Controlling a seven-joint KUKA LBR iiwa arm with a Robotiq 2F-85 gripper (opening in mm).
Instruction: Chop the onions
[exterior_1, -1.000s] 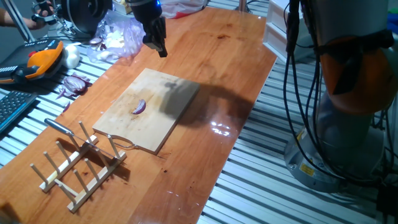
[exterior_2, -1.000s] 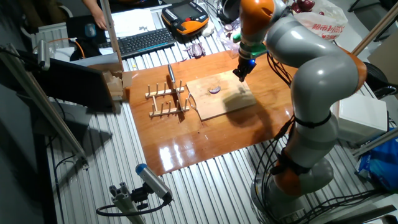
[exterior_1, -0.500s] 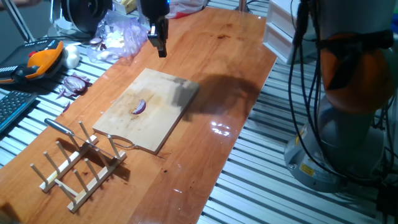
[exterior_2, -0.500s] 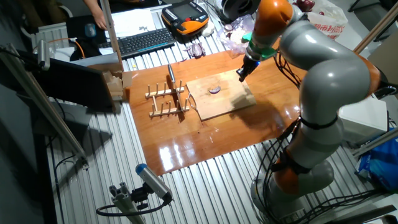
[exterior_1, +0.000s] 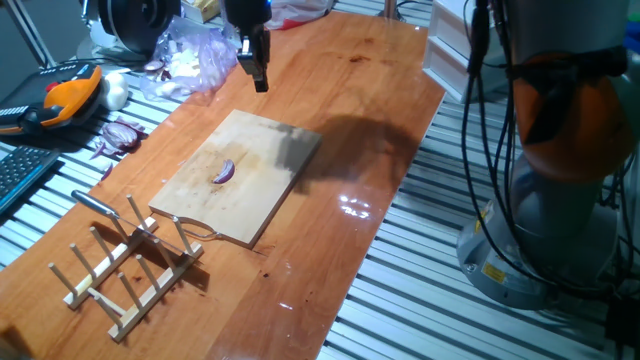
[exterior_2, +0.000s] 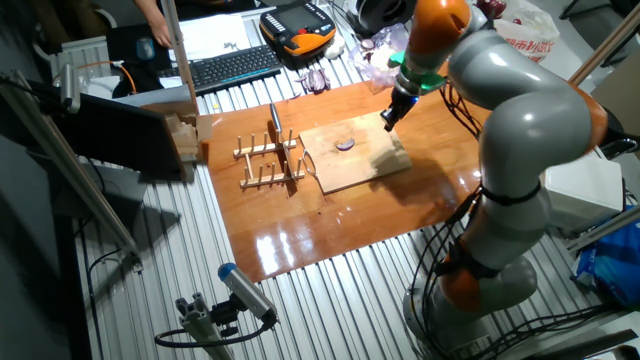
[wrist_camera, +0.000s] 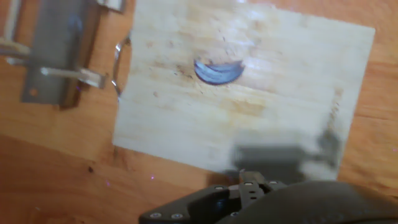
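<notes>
— Tool state?
— Clenched: seen as one dark narrow tip in both fixed views, fingers not separable. Nothing visibly held. Hanging in the air above the far edge of the wooden board, touching neither board nor surface. Only a dark housing at the bottom edge in the hand view.

— Any change from before?
— Against a second ago, turned slightly on the spot, with the arm's elbow swung outward in the other fixed view. Against half a second ago, practically no difference. Onion wedge and board unmoved throughout.

— And the onion wedge?
— Lying on the board, roughly mid-board, a bit toward the rack side, well apart from the tool. Crescent-shaped, purple. In the hand view, long axis running left to right, straight edge up, curved belly down. In one fixed view, long axis slanted from lower left to upper right. In the other fixed view, just a small purple spot.

— Around it?
— Wooden rack just beside the board's near end, with a knife resting in it. Heap of purple onion scraps off the surface, well apart.
</notes>
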